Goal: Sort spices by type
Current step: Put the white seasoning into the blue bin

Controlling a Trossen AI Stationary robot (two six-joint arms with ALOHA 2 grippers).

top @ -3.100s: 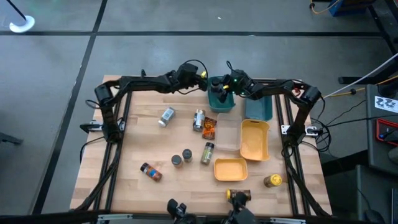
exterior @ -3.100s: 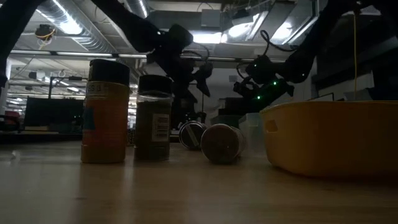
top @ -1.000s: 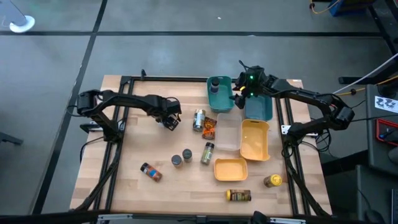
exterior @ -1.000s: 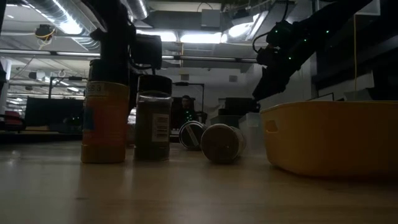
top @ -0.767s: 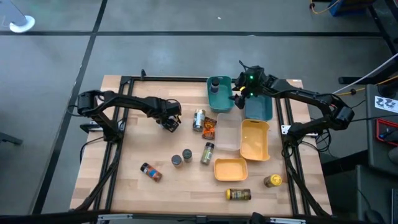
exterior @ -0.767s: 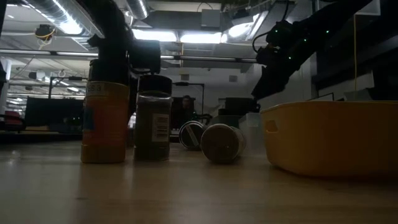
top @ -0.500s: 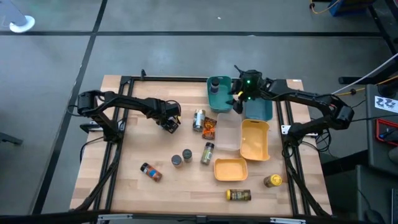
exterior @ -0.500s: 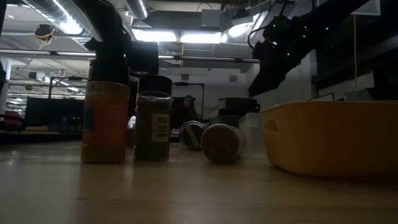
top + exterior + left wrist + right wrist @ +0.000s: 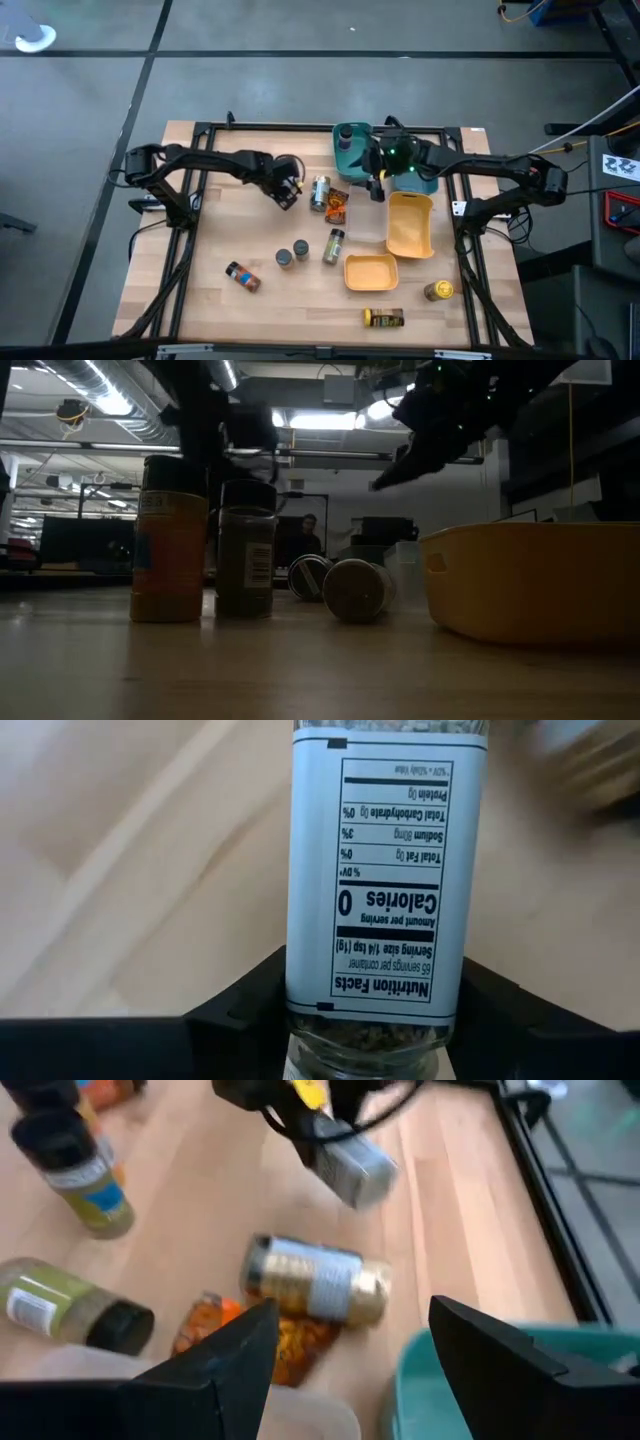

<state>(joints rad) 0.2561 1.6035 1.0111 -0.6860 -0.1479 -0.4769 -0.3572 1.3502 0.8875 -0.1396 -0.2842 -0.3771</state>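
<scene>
A red-labelled jar point(image 9: 242, 276) is seen lying at about eight o'clock on the wooden table point(image 9: 225, 230) in the high view. Higher up, near ten o'clock, the left gripper point(image 9: 290, 192) is found clenched on a white-labelled spice jar point(image 9: 373, 890), which is carried clear of the table surface; in the left wrist view the jar's nutrition label is presented between the dark fingers point(image 9: 235, 1010), and in the right wrist view the same jar point(image 9: 350, 1168) is seen held up above the wood. Near the centre, a dark-lidded jar point(image 9: 285, 257) and a second small jar point(image 9: 300, 248) are stood close together, and a green-labelled jar point(image 9: 333, 245) is laid just beside them at their three o'clock side. Slightly toward twelve o'clock from these, a gold jar point(image 9: 319, 192) is laid on its side, touching an orange-brown packet point(image 9: 337, 205). At six o'clock a yellow-labelled jar point(image 9: 384, 317) is laid near the front edge. The right gripper point(image 9: 377, 188) is held released, its fingers point(image 9: 220, 1370) spread wide and empty, above the table beside the teal bin point(image 9: 355, 160), in which one dark-lidded jar point(image 9: 346, 136) is kept. Two yellow bins point(image 9: 408, 228) are placed toward three and five o'clock, and a gold-lidded jar point(image 9: 438, 290) is stood beside them at about four o'clock.
</scene>
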